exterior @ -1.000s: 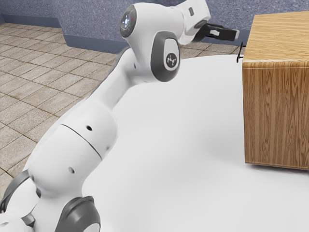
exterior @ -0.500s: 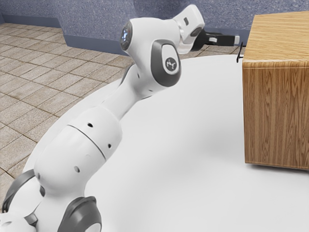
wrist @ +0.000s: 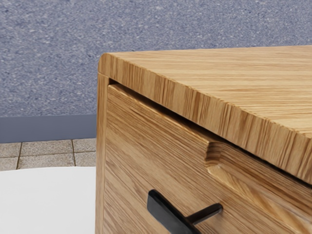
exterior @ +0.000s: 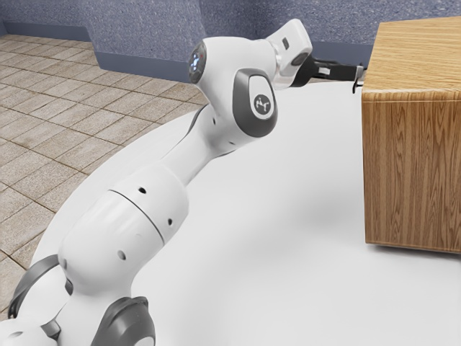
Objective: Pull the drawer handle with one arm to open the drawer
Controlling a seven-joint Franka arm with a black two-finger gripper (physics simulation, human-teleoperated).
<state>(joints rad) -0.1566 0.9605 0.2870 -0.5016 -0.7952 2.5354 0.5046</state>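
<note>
In the exterior view the light-brown wood-grain drawer cabinet [exterior: 410,144] stands on the round white table [exterior: 288,216] at the exterior view's right. Its thin black bar handle [exterior: 356,78] juts from the upper front edge, towards the arm. No drawer front sticks out past the cabinet's side, so I judge the drawer not yet opened. The black two-finger gripper [exterior: 350,70] reaches level from the white arm, with its tip right at the handle. From this side angle I cannot tell whether the pincer stands wide or narrow, nor whether it touches or holds the bar. In the wrist view the cabinet [wrist: 219,83] lies close ahead of the hand, and the drawer front [wrist: 141,161] sits recessed under the top panel with a narrow seam around it. The handle [wrist: 168,210] is a slim, dark, straight bar held off the wood by a short post. A strip of table [wrist: 44,200] lies beside the cabinet. The bar looks rigid and smooth, so it should not give under a squeeze but could slip through a loose hold. The best grip is probably across its middle, clear of the post. The drawer is likely stiff rather than fragile and should slide only straight out, so a pull square to the front seems safest. A slanted pull could bind it or drag the whole cabinet across the table.
</note>
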